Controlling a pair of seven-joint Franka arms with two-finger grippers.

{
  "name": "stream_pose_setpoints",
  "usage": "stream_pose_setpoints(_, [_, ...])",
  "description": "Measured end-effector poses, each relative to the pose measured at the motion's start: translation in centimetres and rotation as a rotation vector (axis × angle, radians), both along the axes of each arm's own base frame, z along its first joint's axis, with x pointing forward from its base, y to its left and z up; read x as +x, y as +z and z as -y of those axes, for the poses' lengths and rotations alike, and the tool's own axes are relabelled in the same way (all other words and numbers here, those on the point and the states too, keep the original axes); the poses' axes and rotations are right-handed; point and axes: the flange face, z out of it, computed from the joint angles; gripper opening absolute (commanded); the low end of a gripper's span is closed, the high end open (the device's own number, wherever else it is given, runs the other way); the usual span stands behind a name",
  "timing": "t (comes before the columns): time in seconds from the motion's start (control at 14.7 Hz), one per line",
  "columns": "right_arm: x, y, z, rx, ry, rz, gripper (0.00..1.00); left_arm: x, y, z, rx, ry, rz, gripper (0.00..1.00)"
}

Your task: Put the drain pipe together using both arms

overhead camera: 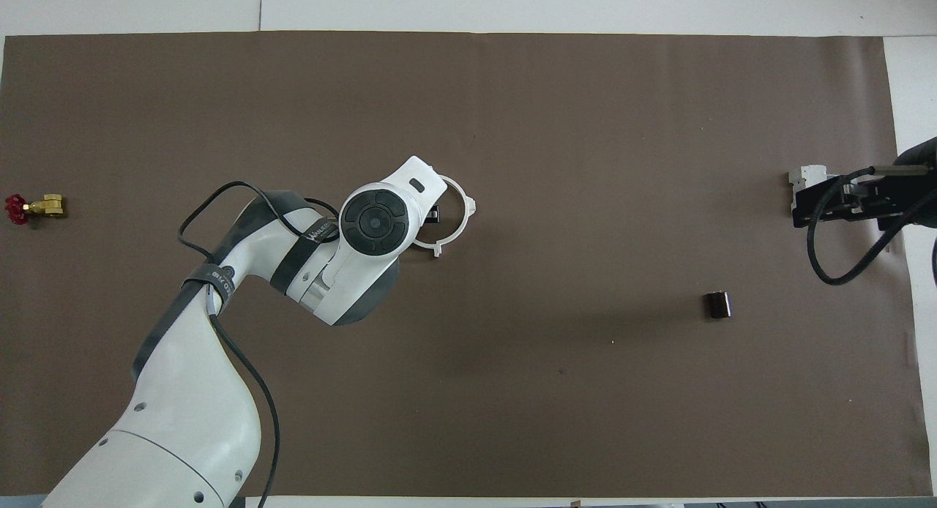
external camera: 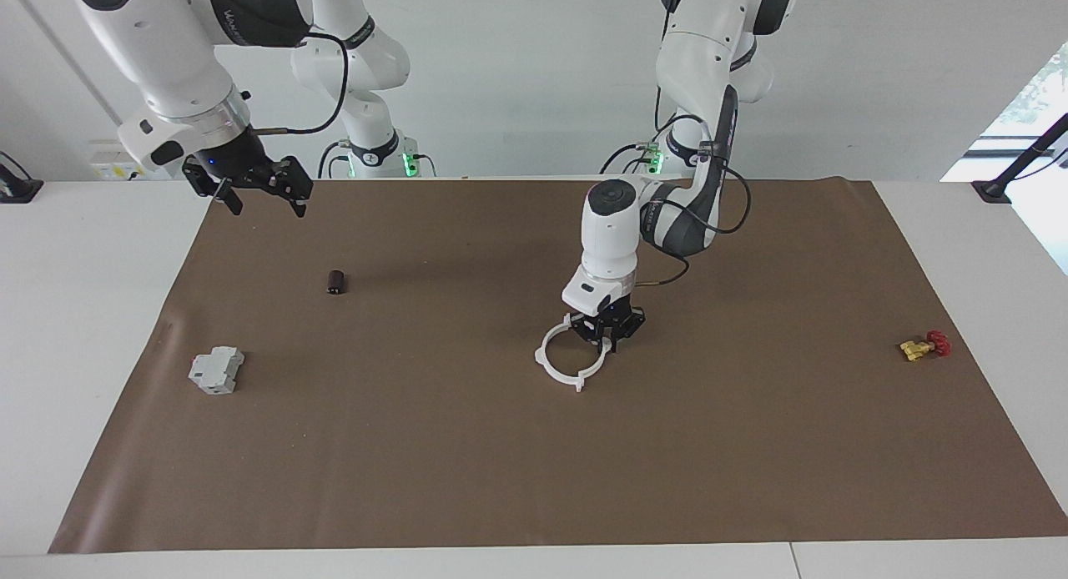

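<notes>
One white ring (external camera: 572, 360) beneath left hand (external camera: 612, 337)

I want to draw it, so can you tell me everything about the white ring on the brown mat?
The white ring is thin, plastic-looking and lies flat on the brown mat, near the table's middle. Small tabs stick out from its rim. The left gripper stands down at its edge nearest the robots; it is opening to let go of the ring.
</notes>
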Motion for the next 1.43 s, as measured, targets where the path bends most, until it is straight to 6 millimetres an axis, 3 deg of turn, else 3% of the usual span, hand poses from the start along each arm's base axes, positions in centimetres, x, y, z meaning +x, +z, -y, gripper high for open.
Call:
stream_pose_setpoints(0.2, [0.0, 0.0, 0.0, 0.0, 0.0, 0.0, 1.0, 0.9, 0.4, -1.2, -0.005, 0.025, 0.008, 1.0])
stream_pose_setpoints(0.48, [0.0, 0.2, 0.0, 0.0, 0.0, 0.004, 1.0, 3.0, 3.7, -5.9, 0.005, 0.113, 0.008, 1.0])
stream_pose_setpoints(0.82, [0.1, 0.7, 0.0, 0.0, 0.0, 0.016, 1.0, 4.0, 10.1, -14.6, 0.005, 0.146, -0.089, 1.0])
stream_pose_setpoints(1.09, [0.1, 0.8, 0.0, 0.0, 0.0, 0.016, 1.0, 4.5, 14.1, -23.3, -0.036, 0.089, -0.147, 1.0])
stream_pose_setpoints(1.43, [0.1, 0.8, 0.0, 0.0, -0.001, 0.016, 1.0, 3.6, 19.2, -32.0, -0.055, 0.071, -0.162, 1.0])
